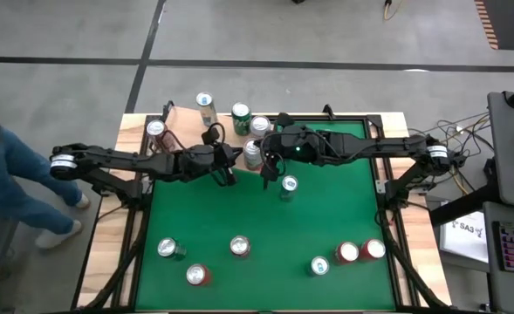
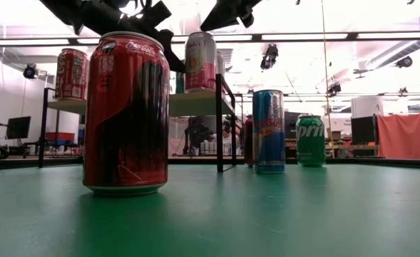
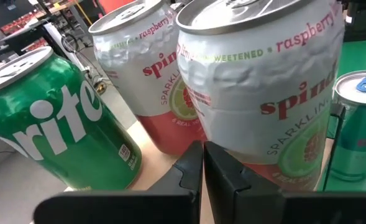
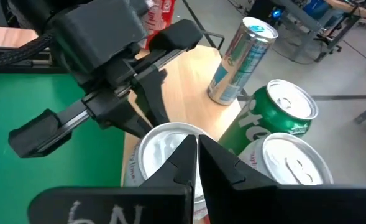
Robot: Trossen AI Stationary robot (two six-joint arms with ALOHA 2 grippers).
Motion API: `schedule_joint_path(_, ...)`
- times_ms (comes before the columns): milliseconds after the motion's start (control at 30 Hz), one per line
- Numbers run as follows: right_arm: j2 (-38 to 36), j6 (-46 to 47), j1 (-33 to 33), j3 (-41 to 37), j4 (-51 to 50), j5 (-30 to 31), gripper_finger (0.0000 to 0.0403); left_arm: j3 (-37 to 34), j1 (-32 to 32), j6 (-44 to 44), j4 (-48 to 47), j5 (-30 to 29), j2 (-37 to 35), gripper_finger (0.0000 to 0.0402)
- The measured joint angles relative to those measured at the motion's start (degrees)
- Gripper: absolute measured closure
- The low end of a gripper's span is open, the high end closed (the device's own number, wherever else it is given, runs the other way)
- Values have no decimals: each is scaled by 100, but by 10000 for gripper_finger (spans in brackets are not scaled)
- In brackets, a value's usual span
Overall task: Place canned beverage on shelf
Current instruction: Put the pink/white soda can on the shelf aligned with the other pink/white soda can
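**Closed end effectors crowding the cans at the shelf edge**

A knock-over is being risked most of all. The left end effector is being held clenched on nothing, its fingers pressed together, right in front of a dented raspberry sparkling-water can; whether the tips are touching the can cannot be told. Any forward push is judged likely to tip that can, since its wall is already buckled and a second raspberry can and a green Sprite can are standing just beyond and beside it. One falling can could be carrying its neighbours off the pale wood shelf.

The right end effector is likewise being held clenched and empty, directly above the silver top of the same cluster, with the left arm's gripper just across from it. A collision between the two arms is being risked, because both are reaching inward to one spot, as the high view shows.

Farther off, a slim silver-and-teal can is standing on the shelf, well apart. Beyond, more cans are waiting on the green surface, none being grasped, so the placing is judged not yet done.
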Motion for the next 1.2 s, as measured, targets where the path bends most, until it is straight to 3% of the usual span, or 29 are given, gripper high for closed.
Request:
schedule_joint_path(233,11,2,0,4,-1,73,394,0,0,-34,6,1,0,402)
schedule_joint_path(400,11,-102,-47,129,1,1005,394,0,0,-20,-16,0,-125,402)
schedule_joint_path(500,11,-69,-214,217,-64,1180,394,0,0,21,-109,-2,-323,402)
schedule_joint_path(633,11,-107,-506,247,-87,1110,394,0,0,81,-288,-1,-681,402)
schedule_joint_path(833,11,92,-955,220,-172,127,394,0,0,177,-517,-1,-1107,402)
schedule_joint_path(1200,12,201,-1014,-56,-190,78,394,-2,0,179,-601,0,-1234,402)
